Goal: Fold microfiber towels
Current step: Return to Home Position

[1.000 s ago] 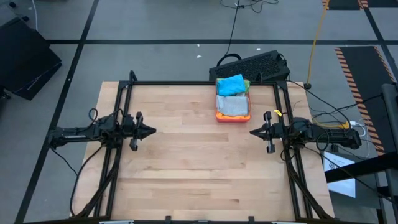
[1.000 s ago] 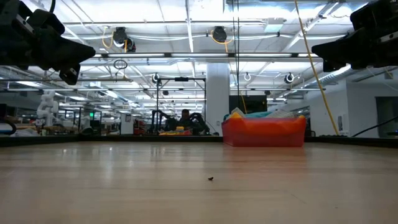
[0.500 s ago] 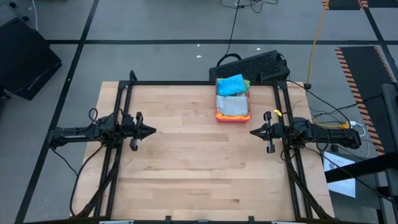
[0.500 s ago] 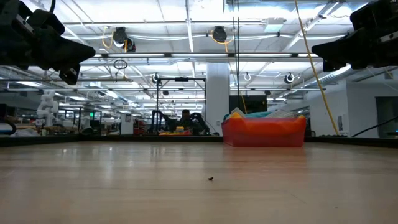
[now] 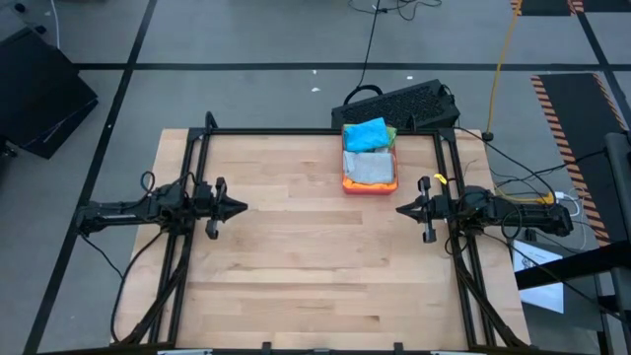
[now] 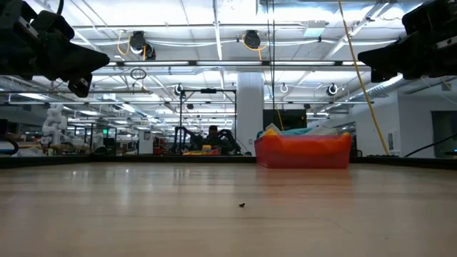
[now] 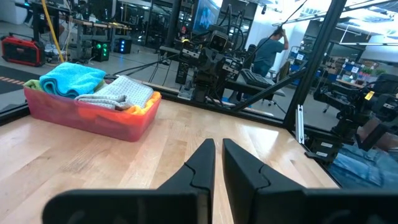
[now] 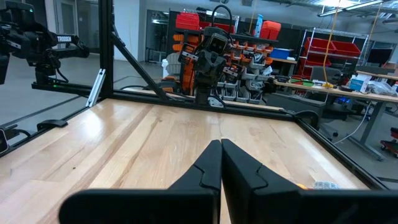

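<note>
The microfiber towels lie piled in a pink-red tray (image 5: 347,183) at the table's far edge, right of the middle. A bright blue towel (image 5: 366,134) is at the tray's far end, a grey one (image 5: 370,170) at its near end, and a green edge (image 5: 392,134) shows beside the blue. The left wrist view shows the same tray (image 7: 93,118), blue towel (image 7: 71,78) and grey towel (image 7: 121,93). My left gripper (image 5: 242,208) hovers level at the table's left side, shut and holding nothing. My right gripper (image 5: 399,209) hovers level at the right side, also shut and holding nothing.
A black frame (image 5: 296,131) runs along the table's far edge and down both sides. A black case (image 5: 399,104) lies on the floor beyond the far edge. A small dark speck (image 6: 242,205) sits on the bare wood between the two arms.
</note>
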